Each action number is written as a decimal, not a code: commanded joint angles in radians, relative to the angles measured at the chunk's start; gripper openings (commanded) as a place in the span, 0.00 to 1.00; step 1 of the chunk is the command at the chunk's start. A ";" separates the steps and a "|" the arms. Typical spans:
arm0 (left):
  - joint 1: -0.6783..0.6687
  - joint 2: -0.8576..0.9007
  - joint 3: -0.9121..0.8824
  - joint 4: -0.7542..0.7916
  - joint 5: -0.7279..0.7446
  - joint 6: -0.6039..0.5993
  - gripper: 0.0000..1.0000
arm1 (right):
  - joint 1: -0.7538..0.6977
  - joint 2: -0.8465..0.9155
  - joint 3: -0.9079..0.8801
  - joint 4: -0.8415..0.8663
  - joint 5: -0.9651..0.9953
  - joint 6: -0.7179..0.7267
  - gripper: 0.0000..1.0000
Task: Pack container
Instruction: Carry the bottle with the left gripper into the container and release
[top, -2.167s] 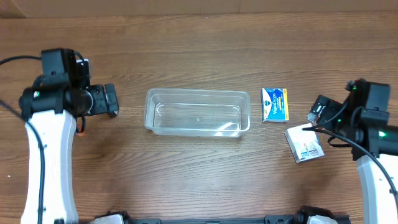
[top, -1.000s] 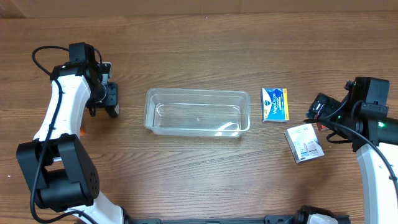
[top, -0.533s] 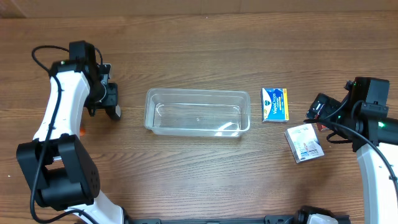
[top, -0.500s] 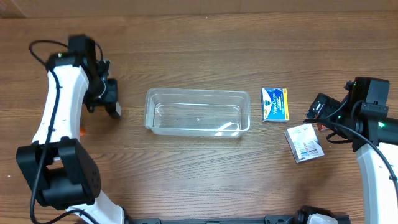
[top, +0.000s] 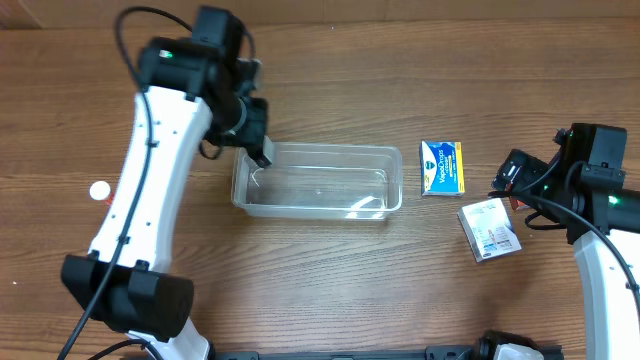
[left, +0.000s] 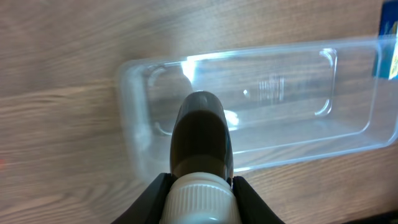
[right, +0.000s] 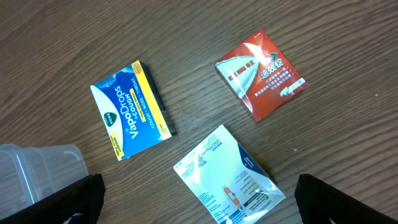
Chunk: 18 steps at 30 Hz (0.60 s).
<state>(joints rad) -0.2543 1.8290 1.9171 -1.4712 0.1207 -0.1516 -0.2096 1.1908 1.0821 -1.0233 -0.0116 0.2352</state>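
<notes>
While the container lies empty at mid-table, a dark bottle is held clenched in the left gripper above its end nearer the left edge; a first placing is judged begun, and lowering past the rim is called for. Open wood is left along its long sides. By the right edge, the right gripper is spread, empty.

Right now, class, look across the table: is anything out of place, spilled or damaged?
Nothing looks spilled or damaged. One small white round item lies alone at far left, away from the container and boxes; too small to identify. The left pincer holds a dark bottle.
</notes>
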 joint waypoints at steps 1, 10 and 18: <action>-0.016 -0.004 -0.134 0.061 0.010 -0.050 0.04 | -0.004 -0.002 0.032 0.003 -0.010 0.005 1.00; 0.014 -0.003 -0.333 0.289 -0.188 -0.059 0.04 | -0.004 -0.002 0.032 0.003 -0.017 0.005 1.00; 0.011 -0.002 -0.334 0.391 -0.222 -0.058 0.05 | -0.004 -0.002 0.032 0.003 -0.017 0.005 1.00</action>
<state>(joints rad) -0.2462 1.8351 1.5864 -1.1042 -0.0910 -0.1928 -0.2096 1.1908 1.0828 -1.0229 -0.0227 0.2352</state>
